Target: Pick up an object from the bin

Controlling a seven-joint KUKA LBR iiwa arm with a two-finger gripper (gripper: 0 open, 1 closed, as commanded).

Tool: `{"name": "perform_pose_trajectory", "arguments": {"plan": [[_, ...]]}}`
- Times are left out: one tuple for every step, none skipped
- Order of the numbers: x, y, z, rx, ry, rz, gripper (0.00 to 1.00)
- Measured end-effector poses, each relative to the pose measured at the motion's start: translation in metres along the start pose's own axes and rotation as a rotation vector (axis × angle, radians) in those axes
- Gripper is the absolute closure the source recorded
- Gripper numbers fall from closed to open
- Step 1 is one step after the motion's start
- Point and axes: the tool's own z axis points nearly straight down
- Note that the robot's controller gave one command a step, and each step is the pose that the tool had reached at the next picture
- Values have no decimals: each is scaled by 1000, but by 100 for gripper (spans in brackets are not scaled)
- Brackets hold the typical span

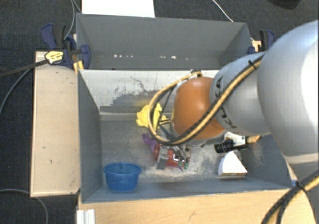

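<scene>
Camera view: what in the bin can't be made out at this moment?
- Yellow thing, mid-bin: right side hidden behind the orange wrist cover.
- Red and grey bits below the cover: too small and tangled to identify.
- Black thing, right side: its far end hidden under the arm.

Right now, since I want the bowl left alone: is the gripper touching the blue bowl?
Apart. The camera view shows a strip of bare bin floor between the blue bowl and the gripper.
</scene>
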Motion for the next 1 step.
{"name": "perform_pose_trajectory", "arguments": {"plan": [[4,2,7,-9,-30,-143,100]]}}
